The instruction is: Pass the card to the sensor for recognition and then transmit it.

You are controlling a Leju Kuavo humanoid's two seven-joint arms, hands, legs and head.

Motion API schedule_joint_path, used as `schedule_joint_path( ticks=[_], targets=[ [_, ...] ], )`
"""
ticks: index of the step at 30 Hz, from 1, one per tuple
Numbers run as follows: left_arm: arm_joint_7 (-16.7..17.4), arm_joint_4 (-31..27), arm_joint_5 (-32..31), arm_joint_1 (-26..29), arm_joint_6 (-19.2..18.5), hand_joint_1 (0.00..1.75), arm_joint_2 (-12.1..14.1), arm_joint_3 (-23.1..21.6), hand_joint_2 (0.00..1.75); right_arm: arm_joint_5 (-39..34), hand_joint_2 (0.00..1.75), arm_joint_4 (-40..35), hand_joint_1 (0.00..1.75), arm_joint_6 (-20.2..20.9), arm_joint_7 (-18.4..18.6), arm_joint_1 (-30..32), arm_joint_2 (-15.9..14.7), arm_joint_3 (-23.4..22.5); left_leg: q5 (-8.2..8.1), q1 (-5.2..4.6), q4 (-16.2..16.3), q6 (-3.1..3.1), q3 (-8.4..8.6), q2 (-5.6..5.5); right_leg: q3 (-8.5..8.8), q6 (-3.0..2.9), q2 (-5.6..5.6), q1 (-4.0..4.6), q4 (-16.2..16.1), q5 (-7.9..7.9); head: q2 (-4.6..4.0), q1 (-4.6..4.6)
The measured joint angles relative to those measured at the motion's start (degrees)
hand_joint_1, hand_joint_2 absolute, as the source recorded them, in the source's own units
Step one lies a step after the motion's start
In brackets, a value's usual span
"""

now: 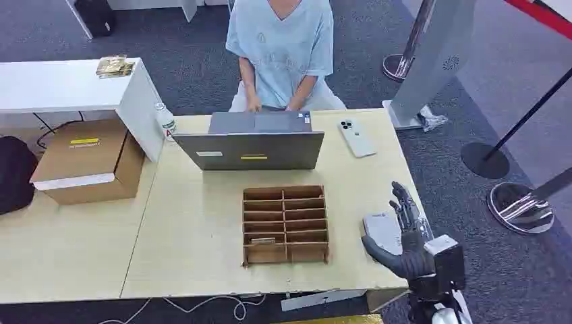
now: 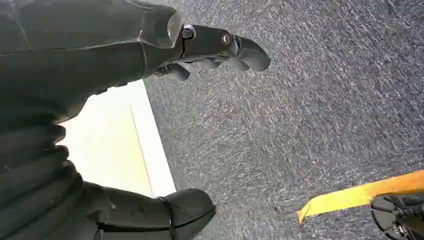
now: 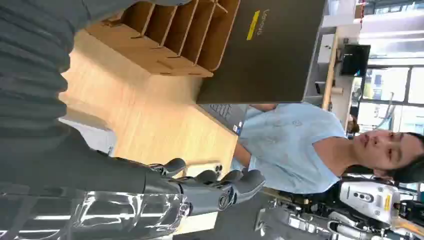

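The right robot hand (image 1: 405, 237) is hovering, fingers spread and grasping nothing, at the tabletop's (image 1: 202, 229) right edge, just beside a flat grey pad (image 1: 378, 229) that is probably the sensor. What appears to be the card (image 1: 263, 240), a small pale slip too small to tell for certain, is lying in a near-left compartment of the cardboard organizer (image 1: 285, 191), well apart from that hand. The left robot hand (image 2: 75, 75) is hanging released over the carpet (image 2: 300, 125). Across the tabletop, a person (image 1: 283, 47) is working at a laptop (image 1: 249, 150). The card is likely behaving as a light, thin, stiff and slick piece; pinching its exposed edge between thumb and finger, rather than its flat face, is looking safest.
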Motion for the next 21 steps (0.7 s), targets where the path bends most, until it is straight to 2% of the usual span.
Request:
schedule_joint_path(
  ticks=[2, 4, 7, 11, 17, 21],
  targets=[
    [0.00, 0.00, 0.00, 0.00, 0.00, 0.00, 0.00, 0.04, 1.75, 0.93, 1.75, -0.15, 0.00, -0.86, -0.30, 0.01, 0.00, 0.00, 0.00, 0.00, 0.00, 0.00, 0.00, 0.00, 0.00, 0.00, 0.00, 0.00, 0.00, 0.00, 0.00, 0.00],
    [0.00, 0.00, -0.02, 0.00, 0.02, 0.00, 0.00, 0.31, 1.75, 4.87, 1.75, -0.57, 0.00, -4.40, -1.29, -0.05, 0.20, 0.02, 0.00, 0.00, 0.00, 0.00, -0.01, 0.00, 0.00, 0.00, 0.00, 0.00, 0.00, 0.00, 0.00, 0.00],
    [0.17, 0.00, -0.22, 0.01, 0.02, 0.00, -0.07, 1.09, 1.75, 16.01, 1.75, -2.36, 0.00, -13.32, -2.60, -0.77, 0.63, 1.29, 0.00, 0.00, 0.00, 0.00, -0.01, 0.02, 0.00, 0.00, 0.03, 0.00, 0.01, 0.00, 0.00, -0.02],
    [0.13, 0.00, -1.16, -0.04, 0.02, 0.00, -0.20, 1.62, 1.75, 32.82, 1.75, -4.92, 0.00, -25.34, -2.71, -3.11, 0.63, 6.06, 0.00, 0.01, 0.00, 0.00, 0.00, 0.04, 0.00, -0.01, 0.04, 0.01, 0.02, 0.00, 0.00, 0.00],
    [-1.40, 0.00, -3.52, -0.11, -0.41, 0.00, -0.20, 2.12, 1.75, 48.31, 1.75, -5.22, 0.00, -38.54, 1.05, -8.50, -0.43, 13.00, 0.04, 0.01, 0.00, -0.04, 0.00, 0.05, -0.01, -0.01, 0.07, 0.00, 0.04, 0.02, 0.00, 0.00],
    [-2.34, 0.00, -4.74, -0.20, -0.81, 0.00, -0.02, 2.32, 1.75, 53.84, 1.75, -4.94, 0.00, -43.56, 3.43, -12.98, -1.77, 16.57, 0.04, 0.00, 0.00, -0.04, -0.01, 0.04, 0.00, 0.00, 0.06, 0.00, 0.04, 0.04, 0.00, -0.02]
  ],
)
